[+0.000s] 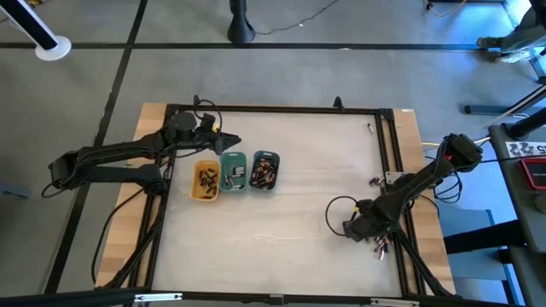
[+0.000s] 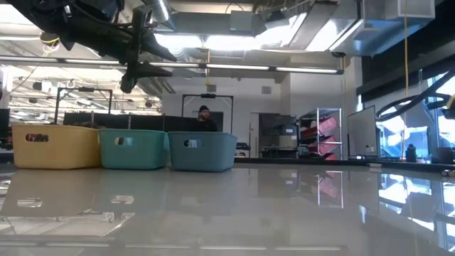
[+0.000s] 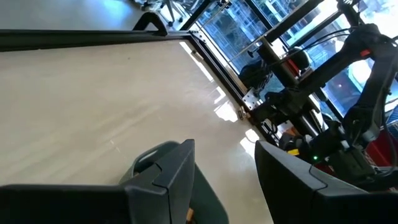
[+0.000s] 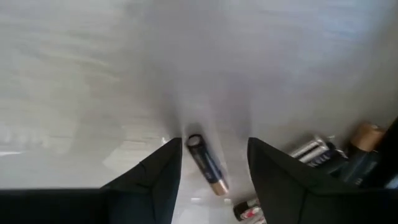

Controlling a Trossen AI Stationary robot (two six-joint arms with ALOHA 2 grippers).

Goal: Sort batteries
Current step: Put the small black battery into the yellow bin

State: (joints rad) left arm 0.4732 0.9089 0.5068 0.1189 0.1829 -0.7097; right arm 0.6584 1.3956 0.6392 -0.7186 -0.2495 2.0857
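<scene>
A: How far along?

B: Mostly done: yellow tray (image 1: 206, 193), green tray (image 1: 233, 158) and blue tray (image 1: 265, 156) near the tabletop's left edge hold batteries (image 1: 206, 178).

A: What's left?

B: A few loose batteries (image 1: 379, 247) near the right edge. The right tool (image 4: 211, 163), fingers apart, straddles one battery (image 4: 206, 165); the left tool (image 3: 224, 180), also apart and empty, hangs over the trays.

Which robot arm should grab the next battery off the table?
Probably the right one. The right gripper hangs low with open fingers either side of a loose battery, with more batteries beside it. The left gripper is up over the green tray, far from them.
</scene>
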